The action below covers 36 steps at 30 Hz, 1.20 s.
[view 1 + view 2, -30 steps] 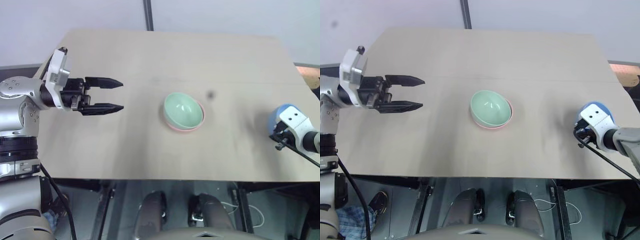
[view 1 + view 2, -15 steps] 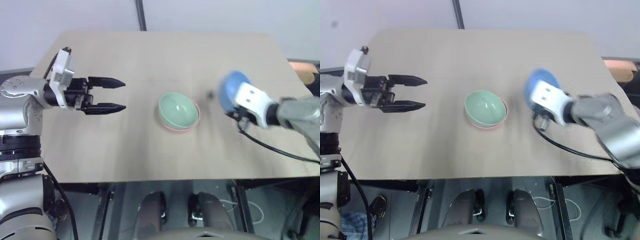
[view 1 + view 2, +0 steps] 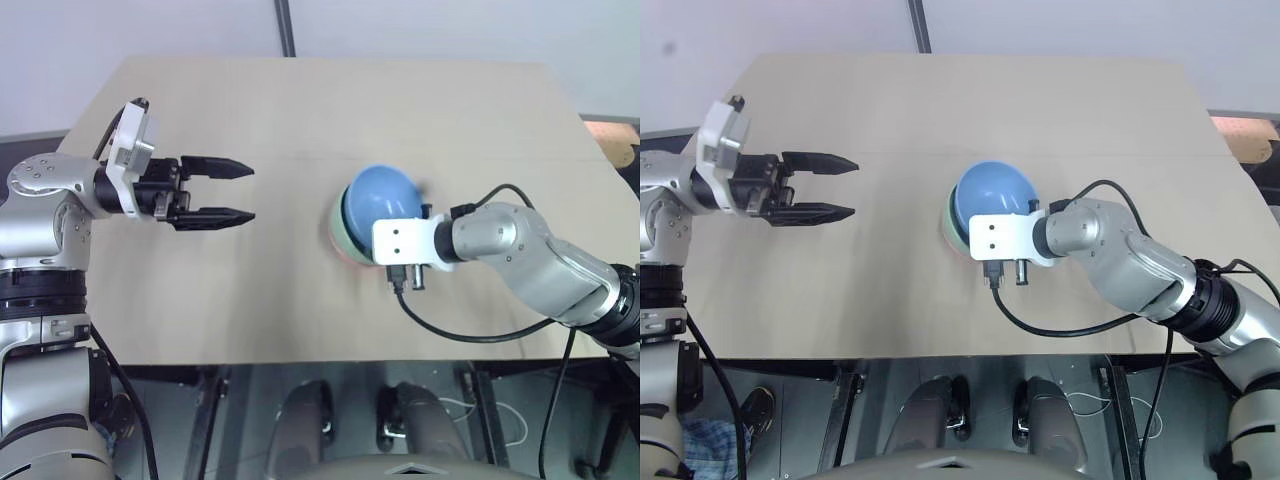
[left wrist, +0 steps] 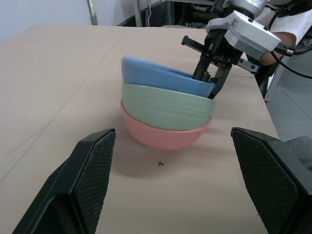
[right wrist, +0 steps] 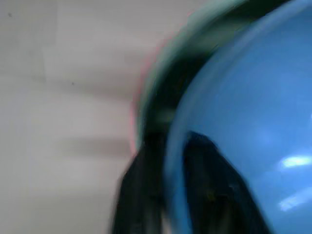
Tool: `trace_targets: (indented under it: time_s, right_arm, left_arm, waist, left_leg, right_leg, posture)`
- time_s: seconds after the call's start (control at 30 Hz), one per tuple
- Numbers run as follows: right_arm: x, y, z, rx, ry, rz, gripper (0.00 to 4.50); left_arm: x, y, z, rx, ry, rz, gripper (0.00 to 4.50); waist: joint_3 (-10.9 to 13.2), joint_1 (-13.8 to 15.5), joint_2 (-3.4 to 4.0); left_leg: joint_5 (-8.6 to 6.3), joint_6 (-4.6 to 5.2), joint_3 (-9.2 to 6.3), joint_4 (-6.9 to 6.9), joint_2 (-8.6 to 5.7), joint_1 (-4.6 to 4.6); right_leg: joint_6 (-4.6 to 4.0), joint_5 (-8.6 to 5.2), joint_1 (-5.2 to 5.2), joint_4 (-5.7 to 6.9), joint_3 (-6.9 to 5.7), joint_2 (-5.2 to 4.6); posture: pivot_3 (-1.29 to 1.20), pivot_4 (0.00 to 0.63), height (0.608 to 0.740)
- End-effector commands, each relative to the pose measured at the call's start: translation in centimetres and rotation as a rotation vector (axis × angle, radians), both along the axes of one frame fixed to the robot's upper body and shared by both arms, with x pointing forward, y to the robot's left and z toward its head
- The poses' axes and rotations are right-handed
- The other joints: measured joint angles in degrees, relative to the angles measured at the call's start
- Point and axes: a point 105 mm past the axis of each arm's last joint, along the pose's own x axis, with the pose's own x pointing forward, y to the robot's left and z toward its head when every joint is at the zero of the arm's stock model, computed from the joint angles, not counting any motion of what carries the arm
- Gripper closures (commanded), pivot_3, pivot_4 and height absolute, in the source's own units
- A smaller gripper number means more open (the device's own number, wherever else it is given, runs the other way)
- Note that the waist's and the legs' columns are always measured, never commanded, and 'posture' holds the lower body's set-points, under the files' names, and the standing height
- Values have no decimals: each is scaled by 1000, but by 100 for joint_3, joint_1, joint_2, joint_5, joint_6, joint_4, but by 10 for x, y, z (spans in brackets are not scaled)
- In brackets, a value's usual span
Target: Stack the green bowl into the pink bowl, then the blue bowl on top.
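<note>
Here, the final stacking step: the blue bowl (image 3: 381, 192) going onto the green bowl (image 4: 165, 108).

Mid-frame on the table (image 3: 300, 110), the right gripper (image 4: 212, 80) pinches the blue rim, tilted over green nested in the pink bowl (image 4: 161, 136); next, judged, fingers release. The left gripper (image 3: 215, 190), at frame left, fingers apart, idle.

A lab or test room, by the look of it: a bare pale wooden counter (image 3: 300, 110) on a black metal frame, plain grey-white wall (image 3: 150, 25) behind it, loose cables (image 3: 1120, 415) on the floor.
</note>
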Motion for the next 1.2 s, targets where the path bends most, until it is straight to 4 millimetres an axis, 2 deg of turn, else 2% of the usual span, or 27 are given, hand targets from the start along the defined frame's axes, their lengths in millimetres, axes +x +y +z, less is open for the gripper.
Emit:
trace_targets:
  time_s: [0.03, 0.17, 0.3, 0.57, 0.83, 1.03, 1.13, 1.2]
  right_arm:
    - [4, 5, 15, 48, -54, 1, 1924]
    - [7, 0, 36, 99, -85, -18, 1924]
    - [9, -4, 48, 133, -101, -38, 1924]
    - [8, -4, 52, 137, -117, -31, 1924]
    - [-14, -17, 57, 107, -80, 8, 1924]
    - [-36, -57, 51, 144, 88, -84, 1924]
    - [-39, -76, 58, 283, 144, -149, 1924]
    - [-36, -98, 56, 378, 191, -243, 1924]
  left_arm:
    - [-4, 2, 11, 17, -48, 0, 493]
    - [-3, 2, 11, 17, -48, -2, 493]
    - [-2, 1, 10, 17, -47, -6, 493]
    - [1, -2, 9, 16, -47, -12, 493]
    - [1, -1, 9, 20, -46, -13, 493]
    - [-2, 3, 7, 20, -42, -2, 493]
    - [-3, 6, 7, 16, -36, 12, 493]
    - [-1, 8, 5, 20, -32, 43, 493]
  waist:
    - [0, -2, 0]
    - [0, 1, 0]
    - [0, 3, 0]
    - [0, 1, 0]
    - [0, 14, 0]
    - [-1, 25, -2]
    - [-1, 22, -2]
    - [-3, 23, -5]
  left_leg:
    - [0, 0, 0, 1, 0, 0]
    - [0, 0, -1, 2, 0, -2]
    - [0, 0, -1, 3, 0, -3]
    - [0, 0, -1, 3, 0, -3]
    - [0, 0, -2, 3, 0, -8]
    - [0, 0, -9, 4, -2, -12]
    - [0, 1, -10, 5, -1, -12]
    - [0, 0, -10, 7, -1, -9]
  right_leg:
    - [0, 0, 0, 0, 0, 0]
    - [-1, 1, 0, 1, 0, 0]
    - [-1, 1, 0, 0, -1, 0]
    - [-1, 1, -1, 1, -1, 1]
    - [-1, 1, -4, 0, -2, 1]
    - [-1, 1, -3, -3, -6, 0]
    - [-1, 1, -2, -3, -7, 0]
    - [-1, 1, -1, 1, -6, 0]
  posture:
    - [0, 150, 740]
    - [0, 150, 740]
    - [0, 150, 740]
    - [0, 150, 740]
    - [0, 150, 740]
    - [0, 150, 740]
    - [0, 150, 740]
    - [0, 150, 740]
